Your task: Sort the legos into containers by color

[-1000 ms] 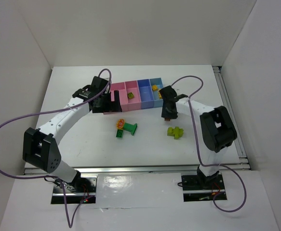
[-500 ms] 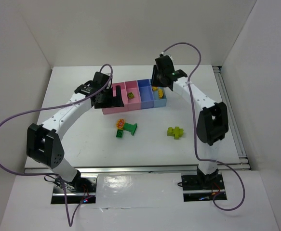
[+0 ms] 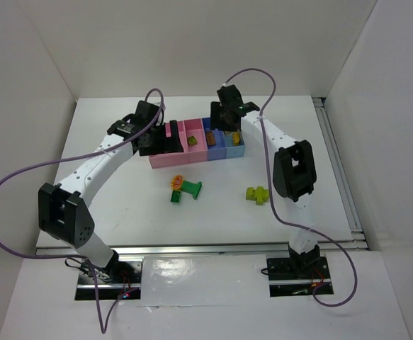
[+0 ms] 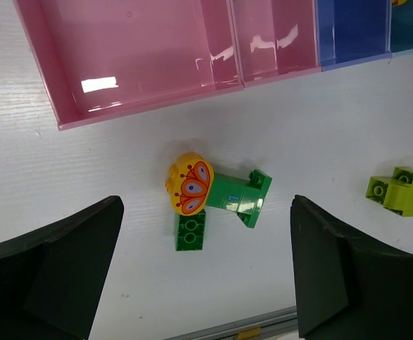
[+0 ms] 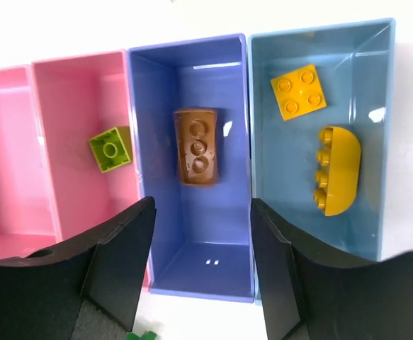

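The joined bins point(image 3: 192, 156) stand at the back middle of the table. My right gripper point(image 5: 200, 276) is open and empty above the blue-purple bin point(image 5: 192, 248), where an orange-brown brick point(image 5: 197, 145) lies. A lime brick point(image 5: 110, 149) lies in the narrow pink bin. Two yellow bricks point(image 5: 337, 170) lie in the light blue bin point(image 5: 376, 212). My left gripper point(image 4: 202, 283) is open and empty, high over the wide pink bin's point(image 4: 135, 57) front. Below it on the table lie dark green bricks point(image 4: 241, 198) with a yellow butterfly piece point(image 4: 190, 185), and a lime piece point(image 4: 399, 191).
The dark green cluster point(image 3: 183, 188) and the lime piece point(image 3: 258, 193) lie on the white table in front of the bins. White walls enclose the table on three sides. A metal rail runs along the near edge point(image 3: 192, 248). Purple cables loop off both arms.
My right gripper rose from the table in front of the bins and moved left over the blue-purple bin. The orange-brown brick now lies in that bin. The left arm barely shifted.
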